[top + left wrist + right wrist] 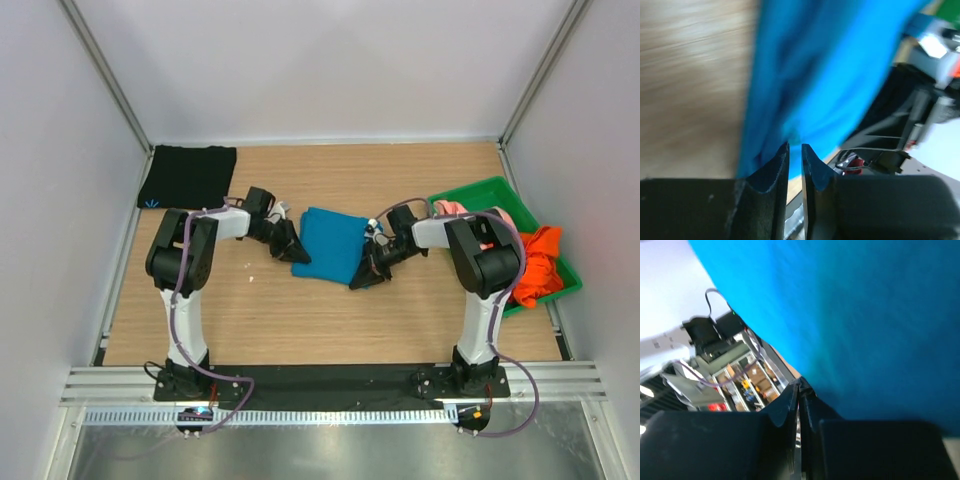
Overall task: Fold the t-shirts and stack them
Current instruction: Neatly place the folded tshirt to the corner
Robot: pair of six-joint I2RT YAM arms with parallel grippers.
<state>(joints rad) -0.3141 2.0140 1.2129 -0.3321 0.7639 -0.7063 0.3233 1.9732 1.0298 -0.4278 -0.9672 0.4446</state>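
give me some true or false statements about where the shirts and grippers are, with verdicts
1. The teal-blue t-shirt is between the left gripper and the right gripper. True.
2. The black t-shirt sits in the green tray. False: it lies folded on the table, at the far left corner.
3. The orange t-shirt is in the green tray. True.
4. The right gripper is wide open over bare wood. False: it is shut on the edge of the teal-blue t-shirt.
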